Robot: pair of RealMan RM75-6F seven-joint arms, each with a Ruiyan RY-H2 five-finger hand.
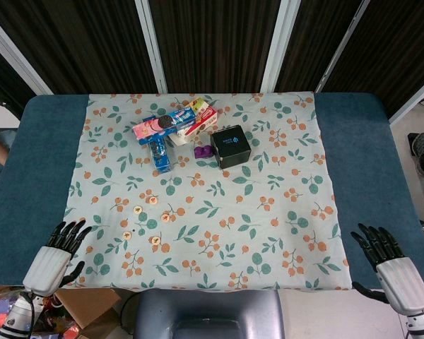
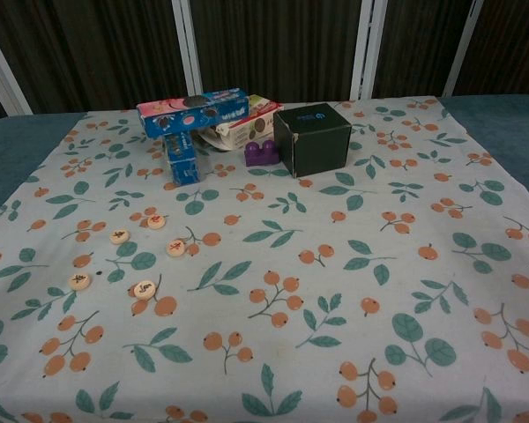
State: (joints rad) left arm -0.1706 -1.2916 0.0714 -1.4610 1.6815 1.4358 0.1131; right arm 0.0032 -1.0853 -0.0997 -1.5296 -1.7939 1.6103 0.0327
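Note:
My left hand (image 1: 56,258) hovers at the near left corner of the table, fingers spread, holding nothing. Over at the near right corner, my right hand (image 1: 390,265) is likewise spread and empty. Neither hand shows in the chest view. Far from both, a black box (image 1: 230,146) (image 2: 312,138) stands at the back middle of the floral cloth (image 1: 268,212). A purple block (image 1: 203,151) (image 2: 264,153) lies beside it. A long blue cookie box (image 1: 163,126) (image 2: 194,111), a small blue box (image 1: 159,155) (image 2: 181,159) and a white-red box (image 1: 200,121) (image 2: 241,129) are piled just left.
Several round cream game discs (image 1: 145,219) (image 2: 128,256) lie scattered on the cloth's left half, nearest my left hand. The blue table (image 1: 28,176) extends beyond the cloth on both sides. A grey chair back (image 1: 208,314) sits at the near edge.

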